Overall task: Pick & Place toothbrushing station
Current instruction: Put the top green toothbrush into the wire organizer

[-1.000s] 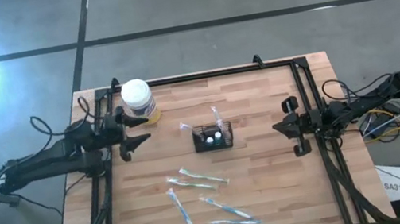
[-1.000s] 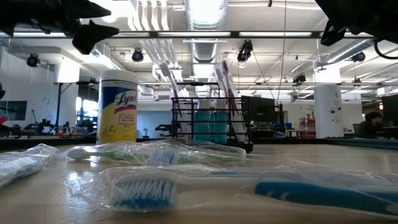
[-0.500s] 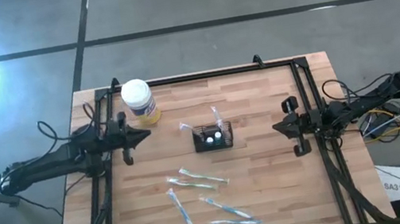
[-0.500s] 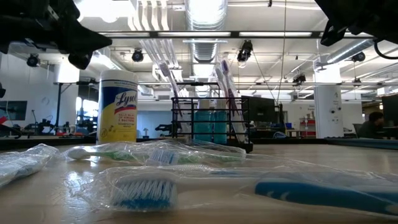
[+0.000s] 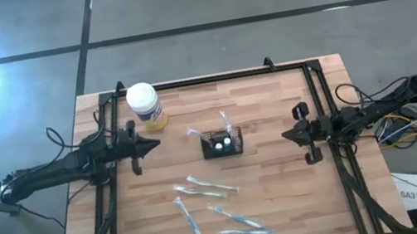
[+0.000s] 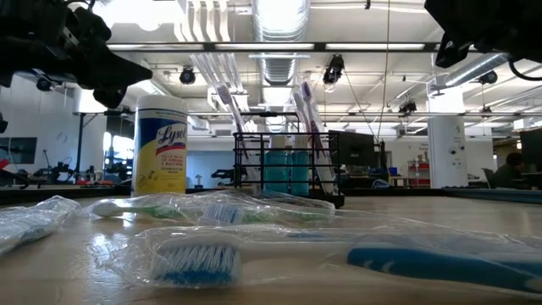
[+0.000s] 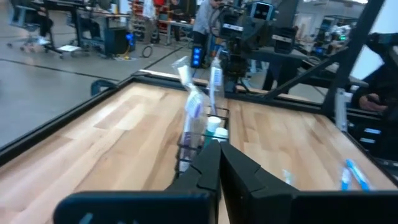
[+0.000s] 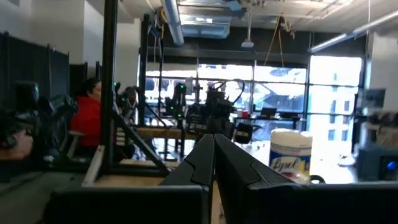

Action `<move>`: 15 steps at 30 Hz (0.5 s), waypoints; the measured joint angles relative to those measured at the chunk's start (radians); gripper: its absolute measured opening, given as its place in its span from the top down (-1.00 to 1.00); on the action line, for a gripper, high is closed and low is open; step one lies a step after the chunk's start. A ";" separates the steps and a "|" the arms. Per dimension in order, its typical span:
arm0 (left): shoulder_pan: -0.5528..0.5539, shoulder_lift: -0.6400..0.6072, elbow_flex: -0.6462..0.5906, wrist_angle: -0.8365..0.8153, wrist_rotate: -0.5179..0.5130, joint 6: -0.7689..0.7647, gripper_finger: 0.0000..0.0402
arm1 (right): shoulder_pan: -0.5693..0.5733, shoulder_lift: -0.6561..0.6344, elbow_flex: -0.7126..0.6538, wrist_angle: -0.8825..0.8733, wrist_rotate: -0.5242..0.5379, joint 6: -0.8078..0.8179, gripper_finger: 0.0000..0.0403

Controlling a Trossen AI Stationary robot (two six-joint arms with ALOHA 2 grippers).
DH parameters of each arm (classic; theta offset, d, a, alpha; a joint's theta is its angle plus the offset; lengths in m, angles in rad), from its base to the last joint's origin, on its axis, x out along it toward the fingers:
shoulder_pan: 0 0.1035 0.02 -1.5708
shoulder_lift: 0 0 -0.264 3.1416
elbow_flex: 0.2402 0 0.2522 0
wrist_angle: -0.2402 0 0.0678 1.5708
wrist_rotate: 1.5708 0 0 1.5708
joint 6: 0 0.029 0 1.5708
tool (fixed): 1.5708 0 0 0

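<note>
While both arms reach inward, left pincer (image 5: pixel 148 144) and right pincer (image 5: pixel 287 134) are closed, flanking the toothbrushing station (image 5: pixel 222 143).

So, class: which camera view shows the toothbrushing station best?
The low view: the toothbrushing station stands side-on, showing its slotted black walls and upright brushes. The high view shows only its top, small at mid-table. The left wrist view shows it partly behind the shut left tool. The right wrist view does not show it clearly.
</note>
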State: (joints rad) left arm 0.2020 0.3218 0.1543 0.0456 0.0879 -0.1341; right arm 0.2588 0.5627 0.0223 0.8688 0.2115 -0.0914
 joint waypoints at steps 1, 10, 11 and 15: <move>0.000 0.000 -0.001 0.000 0.010 -0.003 0.96 | 0.000 0.004 0.000 0.004 0.000 0.028 0.96; 0.000 0.000 -0.011 0.005 0.026 -0.034 0.91 | 0.001 0.220 0.236 -0.393 0.128 0.211 0.96; 0.000 0.000 -0.011 0.005 0.026 -0.045 0.89 | 0.002 0.262 0.278 -0.428 0.130 0.218 0.96; 0.000 0.000 -0.011 0.004 0.026 -0.072 0.85 | 0.009 0.438 0.442 -0.549 0.129 0.241 0.96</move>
State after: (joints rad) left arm 0.2020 0.3218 0.1429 0.0498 0.1137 -0.2064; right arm 0.2678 1.0005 0.4644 0.3194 0.3401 0.1499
